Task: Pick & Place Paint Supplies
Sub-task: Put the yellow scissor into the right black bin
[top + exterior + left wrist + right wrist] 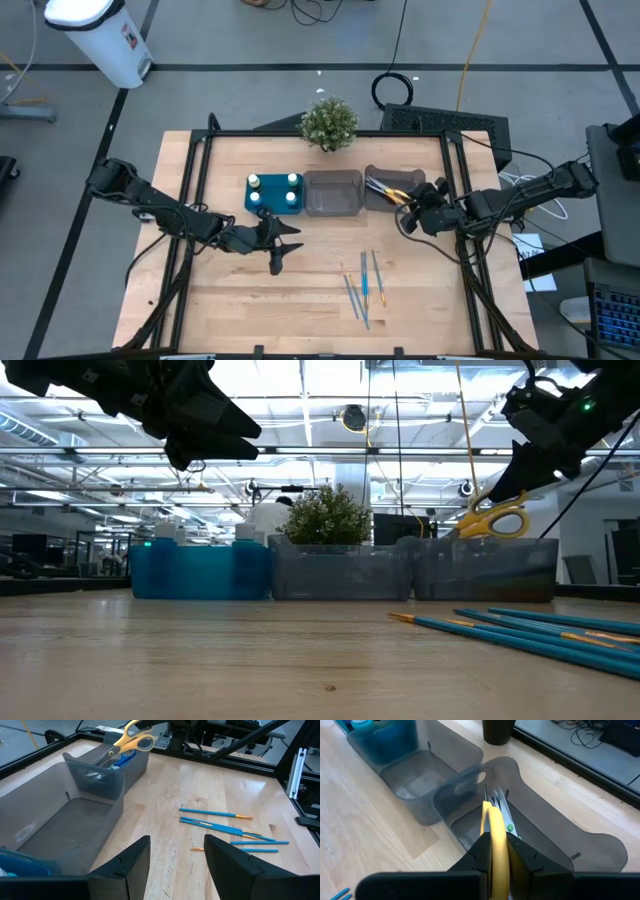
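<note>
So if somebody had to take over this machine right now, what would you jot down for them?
Right gripper: shut on the yellow-handled scissors, held over the right grey bin, which already holds other scissors.
Left gripper: open, empty, above bare table in front of the teal tray.
Done: four small bottles stand in the tray.
Left: release these scissors into the bin; the blue brushes lie on the table; the middle bin looks empty.

yellow-handled scissors tilted over right bin, blue brushes on table, bottles in tray
</note>
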